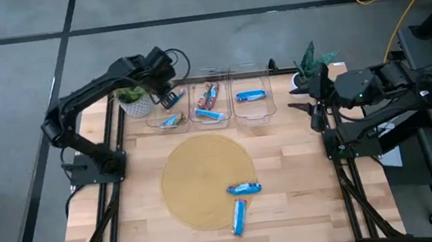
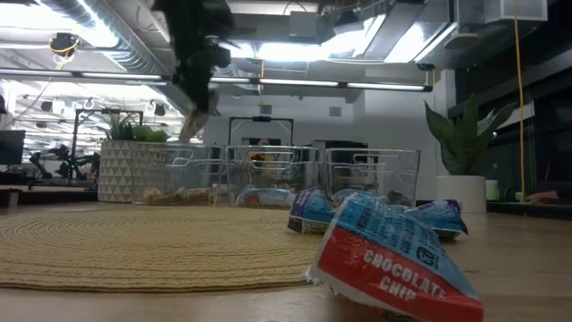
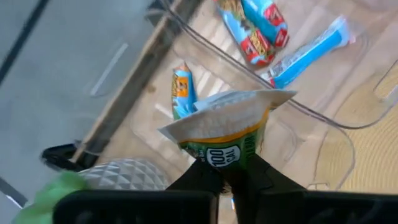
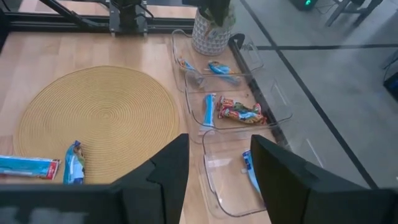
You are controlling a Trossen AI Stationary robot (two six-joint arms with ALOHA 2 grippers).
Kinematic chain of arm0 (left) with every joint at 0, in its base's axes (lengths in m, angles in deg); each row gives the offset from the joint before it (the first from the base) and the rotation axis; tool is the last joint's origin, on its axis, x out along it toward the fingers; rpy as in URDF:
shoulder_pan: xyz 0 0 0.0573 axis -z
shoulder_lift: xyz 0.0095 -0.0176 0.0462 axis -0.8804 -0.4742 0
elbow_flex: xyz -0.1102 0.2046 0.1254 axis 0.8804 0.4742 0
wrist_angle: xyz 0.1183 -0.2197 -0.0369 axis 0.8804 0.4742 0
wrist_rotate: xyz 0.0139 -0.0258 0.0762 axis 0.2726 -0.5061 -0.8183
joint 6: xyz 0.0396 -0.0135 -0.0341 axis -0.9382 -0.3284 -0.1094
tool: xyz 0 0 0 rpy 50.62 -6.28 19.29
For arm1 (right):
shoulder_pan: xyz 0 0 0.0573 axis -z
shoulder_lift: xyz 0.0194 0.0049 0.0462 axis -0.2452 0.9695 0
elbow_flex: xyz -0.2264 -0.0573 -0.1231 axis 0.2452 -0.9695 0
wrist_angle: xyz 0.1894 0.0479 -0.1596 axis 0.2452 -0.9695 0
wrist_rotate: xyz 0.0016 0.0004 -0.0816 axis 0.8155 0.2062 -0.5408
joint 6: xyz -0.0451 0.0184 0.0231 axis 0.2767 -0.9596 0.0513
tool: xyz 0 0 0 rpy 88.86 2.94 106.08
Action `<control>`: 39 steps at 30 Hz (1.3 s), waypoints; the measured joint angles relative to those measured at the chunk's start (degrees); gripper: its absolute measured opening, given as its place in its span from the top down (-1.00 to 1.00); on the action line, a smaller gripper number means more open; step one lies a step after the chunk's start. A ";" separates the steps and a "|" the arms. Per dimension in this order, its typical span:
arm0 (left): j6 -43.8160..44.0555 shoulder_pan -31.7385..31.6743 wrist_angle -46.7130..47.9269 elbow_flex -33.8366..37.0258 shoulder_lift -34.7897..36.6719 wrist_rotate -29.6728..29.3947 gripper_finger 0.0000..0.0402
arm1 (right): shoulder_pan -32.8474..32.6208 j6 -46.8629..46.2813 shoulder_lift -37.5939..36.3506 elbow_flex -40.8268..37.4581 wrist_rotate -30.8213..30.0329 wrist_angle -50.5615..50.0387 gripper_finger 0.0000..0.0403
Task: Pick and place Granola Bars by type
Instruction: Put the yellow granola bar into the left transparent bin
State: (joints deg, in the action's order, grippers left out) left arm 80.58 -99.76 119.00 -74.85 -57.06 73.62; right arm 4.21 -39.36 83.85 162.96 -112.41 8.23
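Note:
My left gripper point(image 1: 169, 99) hangs over the left clear bin point(image 1: 155, 125), shut on a granola bar point(image 3: 224, 124) with a white, green and yellow wrapper. Two bars lie in that bin. The middle bin holds two red-brown and blue bars and a blue one point(image 1: 209, 114). In the right bin lies one blue bar point(image 1: 251, 95). Two blue bars point(image 1: 244, 188) point(image 1: 239, 216) rest at the near right edge of the round woven mat point(image 1: 198, 173); in the low view the nearer one point(image 2: 393, 259) fills the foreground. My right gripper point(image 4: 214, 162) waits open above the table's right edge. My left gripper pinches the bar between its two fingers point(image 3: 208, 177) by one end of the wrapper point(image 3: 225, 155). The fingers come from above, slanting down toward the bins. The bar is lifted clear and sticks out beyond the fingertips, above the left bin.
A white patterned pot with a green plant point(image 1: 134, 100) stands just left of the left bin, close under my left arm. Another plant point(image 1: 312, 61) stands at the far right corner. The three bins line the table's far edge; bare wood surrounds the mat.

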 joint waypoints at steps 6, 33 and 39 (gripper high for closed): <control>-0.68 -0.72 -0.02 0.00 -5.81 0.53 0.96 | 0.00 -0.24 0.02 0.00 0.06 -0.26 0.14; -3.04 -0.67 -0.15 -0.02 -21.05 2.12 0.92 | 0.00 -5.78 -10.05 -26.07 3.31 21.02 0.14; -0.80 -0.78 -0.13 -0.04 -21.05 0.56 0.81 | -0.01 -3.50 -10.08 -26.08 3.58 21.70 0.14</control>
State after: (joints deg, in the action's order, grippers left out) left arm 79.78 -100.54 118.87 -74.89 -78.11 74.18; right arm 4.21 -42.85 73.77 136.88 -108.83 29.93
